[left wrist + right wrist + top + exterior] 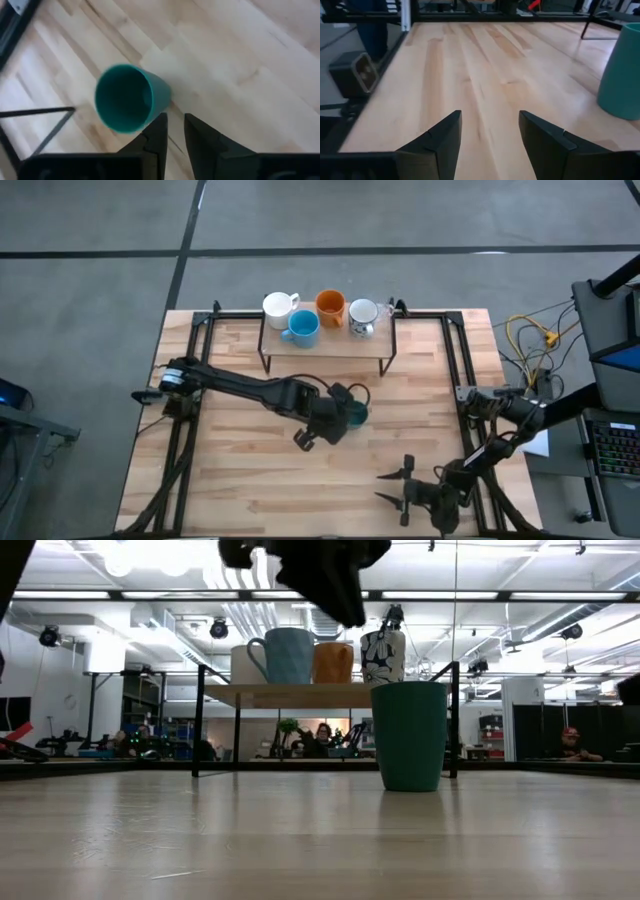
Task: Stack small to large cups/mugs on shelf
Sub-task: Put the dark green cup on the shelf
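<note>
The table [300, 840] lay nearest our low camera, its pale planks filling the foreground. On it we found the shelf [325, 348] standing at the far edge, a low board on thin black legs. The left arm [240, 387] reached in from the left side to mid-table; the right arm [510, 425] waited at the near right corner.

Near mid-table, in front of the shelf, we saw the teal cup [409, 735] upright on the table, mouth up. The left gripper [172, 137] hung above and just beside it, fingers [157, 132] drawn to a narrow gap and holding nothing; the cup stood outside that gap. The right gripper [490, 132] sat low over bare wood, fingers about half open and holding nothing, the teal cup well off to one side.

On the shelf we counted four mugs: the white mug [279, 306], the blue mug [302, 327], the orange mug [331, 306] and the patterned mug [362, 316]. The blue one stood slightly nearer the shelf's front edge than the other three.
</note>
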Available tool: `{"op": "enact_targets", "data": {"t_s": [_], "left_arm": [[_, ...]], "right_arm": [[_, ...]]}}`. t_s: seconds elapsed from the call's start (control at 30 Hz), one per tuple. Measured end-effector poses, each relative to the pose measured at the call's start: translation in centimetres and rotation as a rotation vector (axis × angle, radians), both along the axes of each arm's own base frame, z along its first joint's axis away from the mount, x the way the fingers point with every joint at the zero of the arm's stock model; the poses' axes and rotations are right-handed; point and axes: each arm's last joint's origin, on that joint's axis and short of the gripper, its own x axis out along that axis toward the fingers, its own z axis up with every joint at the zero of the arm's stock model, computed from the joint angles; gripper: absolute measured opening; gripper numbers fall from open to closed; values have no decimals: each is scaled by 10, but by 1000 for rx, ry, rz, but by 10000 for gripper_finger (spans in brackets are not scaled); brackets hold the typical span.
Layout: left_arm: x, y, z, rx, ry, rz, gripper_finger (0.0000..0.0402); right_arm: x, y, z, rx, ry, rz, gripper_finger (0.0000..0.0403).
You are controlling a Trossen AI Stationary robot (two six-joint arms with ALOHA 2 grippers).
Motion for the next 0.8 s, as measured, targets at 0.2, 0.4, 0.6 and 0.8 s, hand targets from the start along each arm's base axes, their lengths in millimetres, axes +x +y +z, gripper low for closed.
{"op": "enact_targets", "data": {"t_s": [0.2,0.4,0.6,0.8], "left_arm": [[-6,3,-11,79,70,23,65],[-10,2,-20,112,112,54,79],[-30,2,-32,111,312,162,80],[-62,-2,-38,241,522,335,80]], "right_arm": [[20,-15,2,-48,23,-46,192],[50,-35,43,-124,153,135,192],[50,-70,121,-238,454,68,192],[43,-96,183,-257,613,65,192]]}}
